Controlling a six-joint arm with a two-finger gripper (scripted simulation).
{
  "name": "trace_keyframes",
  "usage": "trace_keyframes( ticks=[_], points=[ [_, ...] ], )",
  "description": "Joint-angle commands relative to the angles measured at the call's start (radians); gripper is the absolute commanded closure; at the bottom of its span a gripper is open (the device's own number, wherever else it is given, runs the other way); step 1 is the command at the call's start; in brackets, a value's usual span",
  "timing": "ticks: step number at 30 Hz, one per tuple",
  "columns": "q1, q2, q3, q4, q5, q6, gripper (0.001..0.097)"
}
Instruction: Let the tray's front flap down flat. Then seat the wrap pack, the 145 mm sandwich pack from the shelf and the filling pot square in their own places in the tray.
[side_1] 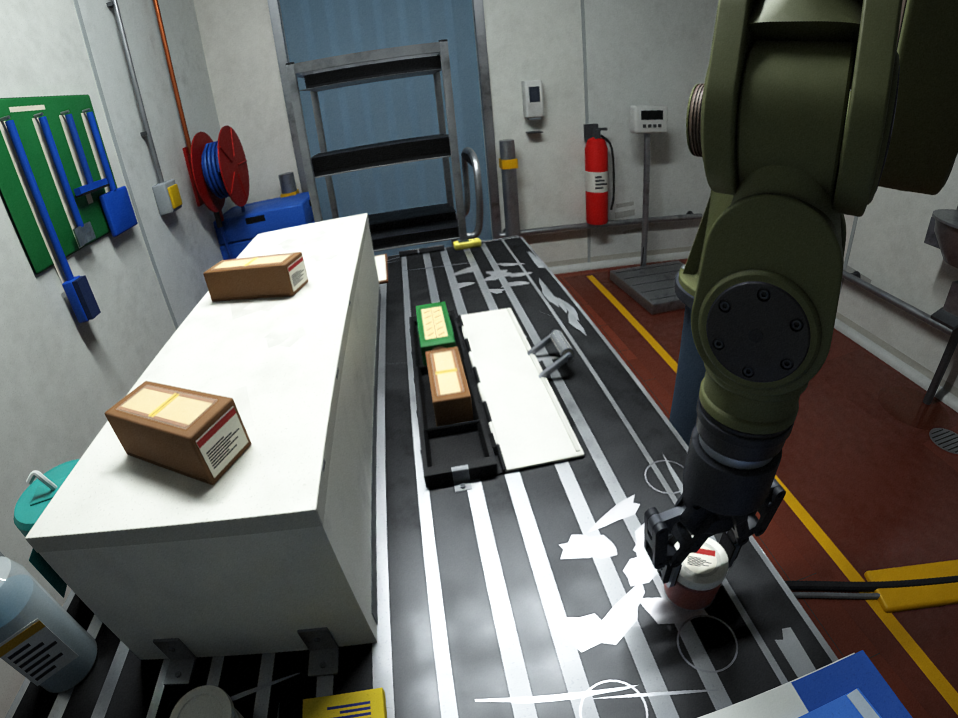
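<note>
The brown sandwich pack (pixel 449 382) sits in the middle place of the black tray (pixel 450 394), right in front of the green wrap pack (pixel 435 323) in the far place. The tray's near place is empty. The white flap (pixel 516 388) lies flat on the table to the tray's right, its grey handle (pixel 554 353) on top. The filling pot (pixel 698 571), red with a white lid, stands on the table near the right front. My gripper (pixel 698 546) is down over the pot's lid and grips the pot.
Two more brown boxes (pixel 180 429) (pixel 256 275) lie on the white shelf block (pixel 224 402) left of the tray. The table's right edge runs close beside the pot. White paper scraps (pixel 611 572) lie left of the pot.
</note>
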Motion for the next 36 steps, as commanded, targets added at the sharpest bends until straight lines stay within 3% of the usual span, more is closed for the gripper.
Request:
trace_keyframes(
  ticks=[1,6,21,36],
  points=[
    [0.0,0.0,0.0,-0.001,0.0,0.0,0.0801],
    [0.0,0.0,0.0,-0.001,0.0,0.0,0.0901],
    [0.0,-0.014,0.002,0.014,0.0,0.0,0.0901],
    [0.0,-0.149,0.032,0.179,0.0,0.0,0.0901]
  ],
)
